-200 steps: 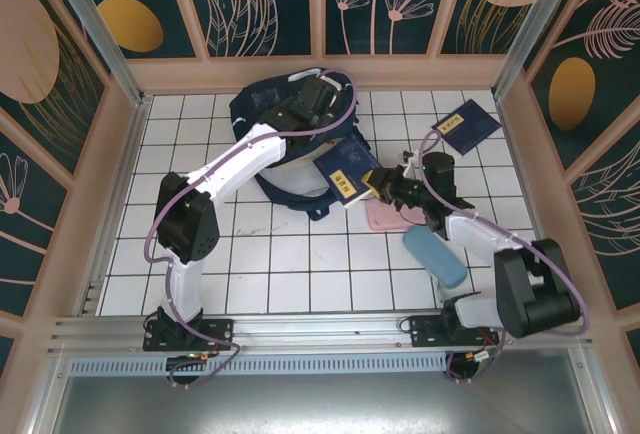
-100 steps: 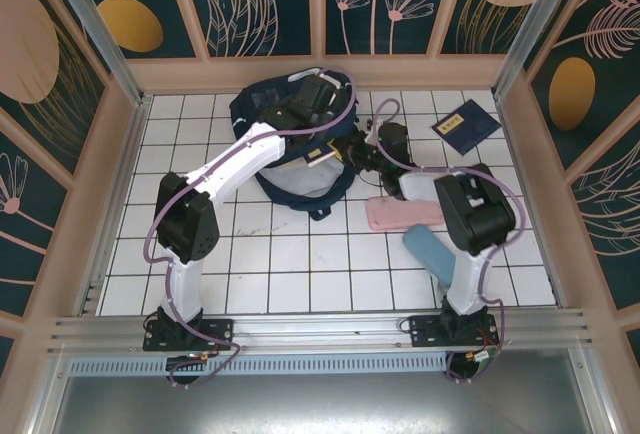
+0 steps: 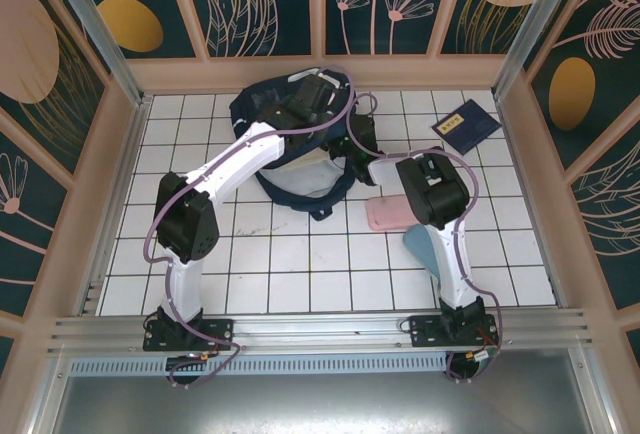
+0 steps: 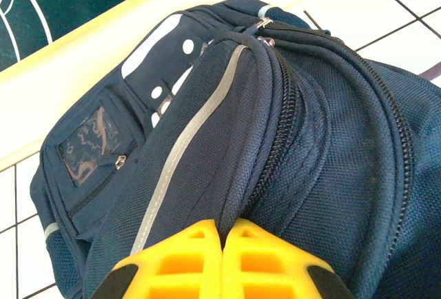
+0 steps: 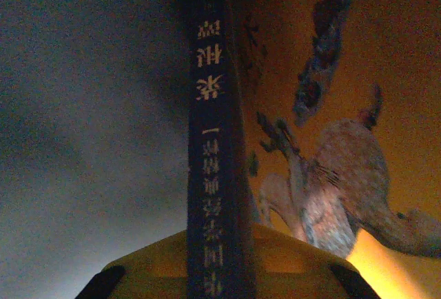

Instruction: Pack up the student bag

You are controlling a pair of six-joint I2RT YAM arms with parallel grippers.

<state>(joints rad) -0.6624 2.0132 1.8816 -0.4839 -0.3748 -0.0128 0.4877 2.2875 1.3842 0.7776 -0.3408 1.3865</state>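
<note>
You are working with the student bag, which is lying at the far middle of the tiled table. It is behaving like what it is: soft woven cloth with nothing stiff inside, so I judge its mouth is sagging shut wherever nobody is lifting it. Your left gripper is pinching a fold of that cloth beside the zip, its yellow fingers fully closed. That is a sensible place to be gripping (the corded seam is probably giving more bite than flat cloth, which would likely be slipping). Your right gripper is squeezing a fairly thick navy book by its spine, jaws held clearly apart, in the dimness at the bag's right edge, seemingly inside the opening. The book is looking thick and fairly stiff, so the spine is serving you best.
</note>
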